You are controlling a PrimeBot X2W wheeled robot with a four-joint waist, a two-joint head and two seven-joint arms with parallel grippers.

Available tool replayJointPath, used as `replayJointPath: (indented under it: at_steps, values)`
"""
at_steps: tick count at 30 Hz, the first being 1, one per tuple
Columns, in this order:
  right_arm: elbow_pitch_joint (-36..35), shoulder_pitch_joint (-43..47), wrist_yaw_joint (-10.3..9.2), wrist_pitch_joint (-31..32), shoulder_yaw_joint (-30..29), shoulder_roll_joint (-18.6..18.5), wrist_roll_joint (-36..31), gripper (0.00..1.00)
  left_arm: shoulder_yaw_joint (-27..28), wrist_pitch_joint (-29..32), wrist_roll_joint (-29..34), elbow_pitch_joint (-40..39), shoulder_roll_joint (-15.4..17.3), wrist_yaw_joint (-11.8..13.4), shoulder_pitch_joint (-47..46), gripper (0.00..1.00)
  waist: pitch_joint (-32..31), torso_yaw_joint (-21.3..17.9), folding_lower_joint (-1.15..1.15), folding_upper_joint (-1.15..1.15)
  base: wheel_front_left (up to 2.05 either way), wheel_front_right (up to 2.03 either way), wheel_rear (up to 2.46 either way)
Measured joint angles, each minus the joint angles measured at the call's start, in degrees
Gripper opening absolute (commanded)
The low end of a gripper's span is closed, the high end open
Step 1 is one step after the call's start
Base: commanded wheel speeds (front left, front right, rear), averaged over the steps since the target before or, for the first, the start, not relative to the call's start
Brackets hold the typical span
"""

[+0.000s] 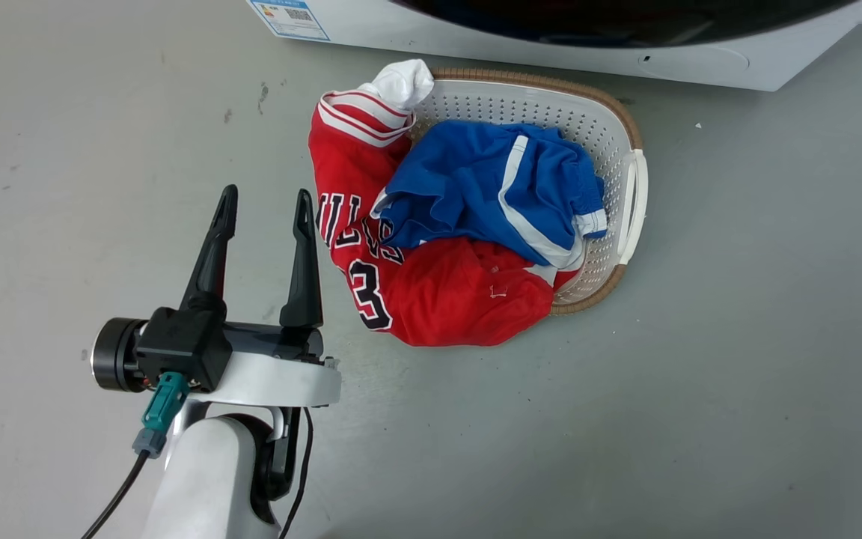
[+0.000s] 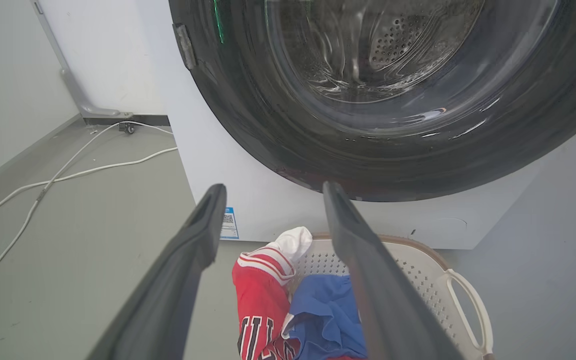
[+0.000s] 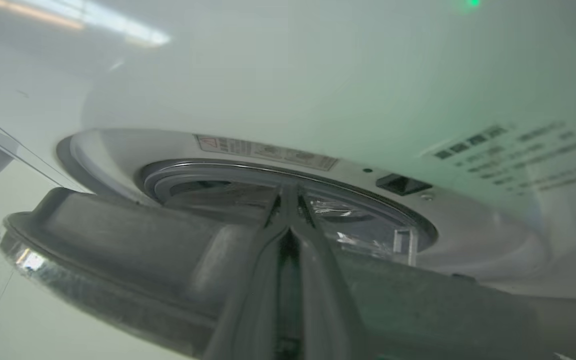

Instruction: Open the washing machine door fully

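Note:
The washing machine (image 2: 208, 150) is a white box; its lower front (image 1: 700, 64) runs along the top of the head view. The washing machine door (image 2: 278, 125) has a wide glossy black rim around clear glass, with the steel drum behind it. In the right wrist view the door (image 3: 118, 250) stands slightly ajar from the machine's front (image 3: 318, 75). My right gripper (image 3: 288, 195) is shut, its fingers lying across the door's inner side toward the opening. My left gripper (image 1: 265, 206) hangs open and empty over the floor, left of the basket and well short of the door.
A white perforated laundry basket (image 1: 610, 127) holding a red jersey (image 1: 431, 292) and blue shorts (image 1: 476, 187) stands on the floor just before the machine. White cables (image 2: 68, 170) trail along the floor to the machine's left, by the wall.

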Motion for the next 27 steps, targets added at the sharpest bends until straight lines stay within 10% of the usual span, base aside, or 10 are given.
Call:
replayJointPath:
  at_steps: [27]
  values:
    - [-14.1,20.5,-0.08,9.0,7.5,3.5,0.4,0.00,2.1,0.0,1.0,1.4,0.0,-0.5,3.9,1.00,-9.1,-4.2,-0.01,0.00,0.00,0.00,0.00]
